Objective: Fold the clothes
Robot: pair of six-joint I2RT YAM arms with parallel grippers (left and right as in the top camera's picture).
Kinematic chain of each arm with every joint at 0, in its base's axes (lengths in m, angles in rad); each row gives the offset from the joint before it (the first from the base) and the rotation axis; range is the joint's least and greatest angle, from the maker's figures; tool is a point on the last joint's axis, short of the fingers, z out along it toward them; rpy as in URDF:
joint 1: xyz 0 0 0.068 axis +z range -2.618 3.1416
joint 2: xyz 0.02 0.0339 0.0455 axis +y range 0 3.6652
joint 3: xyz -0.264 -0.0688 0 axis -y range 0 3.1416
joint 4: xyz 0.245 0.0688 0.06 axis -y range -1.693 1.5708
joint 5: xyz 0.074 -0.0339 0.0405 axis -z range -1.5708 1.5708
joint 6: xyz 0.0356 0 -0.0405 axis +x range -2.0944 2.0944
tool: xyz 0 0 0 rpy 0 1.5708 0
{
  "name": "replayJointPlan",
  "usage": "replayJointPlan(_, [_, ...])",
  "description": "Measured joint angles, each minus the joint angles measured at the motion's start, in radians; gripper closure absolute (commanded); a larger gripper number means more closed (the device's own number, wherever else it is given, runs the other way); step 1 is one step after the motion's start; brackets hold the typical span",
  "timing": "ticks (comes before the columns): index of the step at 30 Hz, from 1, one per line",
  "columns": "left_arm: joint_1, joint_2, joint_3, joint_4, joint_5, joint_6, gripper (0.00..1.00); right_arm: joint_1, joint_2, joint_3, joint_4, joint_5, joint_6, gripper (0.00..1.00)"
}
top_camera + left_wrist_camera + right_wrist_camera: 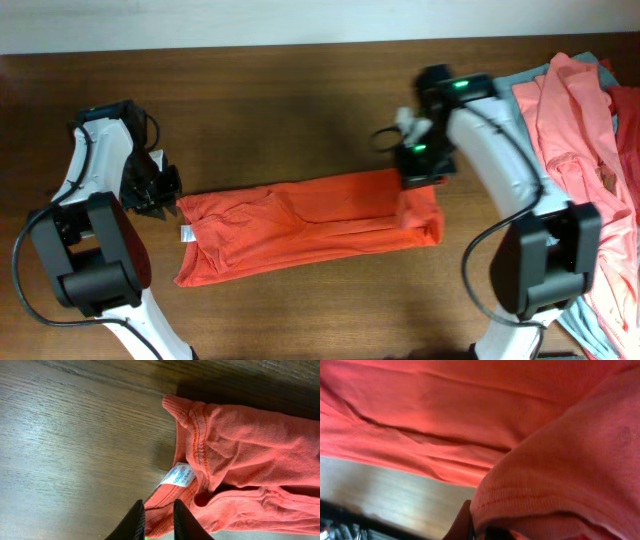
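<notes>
The orange-red T-shirt (300,225) lies folded into a long strip across the middle of the table. Its white label (186,234) shows at the left end. My left gripper (165,195) is at that left end. In the left wrist view its fingers (159,510) are nearly together with the shirt's edge (240,450) beyond them, next to the label (177,475). My right gripper (420,172) is at the strip's right end, which is doubled over. In the right wrist view the fabric (445,410) fills the frame and drapes over the fingers (479,527).
A pile of salmon-pink shirts (575,110) lies at the right edge, with teal-grey cloth (525,78) under it. The wooden table (300,110) shows bare wood behind and in front of the strip.
</notes>
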Motion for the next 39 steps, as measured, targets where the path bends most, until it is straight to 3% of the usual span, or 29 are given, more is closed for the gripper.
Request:
replayJointPlan(6, [0.000, 0.000, 0.000, 0.000, 0.007, 0.000, 0.80, 0.225, 0.016, 0.000, 0.117, 0.001, 0.077, 0.96])
replayJointPlan(12, [0.000, 0.000, 0.000, 0.000, 0.010, 0.000, 0.80, 0.327, 0.113, 0.000, 0.153, 0.002, 0.105, 0.96])
replayJointPlan(31, [0.000, 0.000, 0.000, 0.003, 0.013, 0.000, 0.80, 0.350, 0.174, 0.000, 0.259, 0.002, 0.109, 0.95])
replayJointPlan(33, [0.000, 0.000, 0.000, 0.003, 0.013, 0.000, 0.79, 0.350, 0.174, 0.000, 0.267, 0.002, 0.108, 0.83])
replayJointPlan(35, [0.000, 0.000, 0.000, 0.003, 0.013, 0.000, 0.80, 0.350, 0.174, 0.000, 0.277, 0.002, 0.113, 0.64])
replayJointPlan(39, [0.000, 0.000, 0.000, 0.003, 0.013, 0.000, 0.80, 0.350, 0.174, 0.000, 0.307, 0.002, 0.097, 0.51])
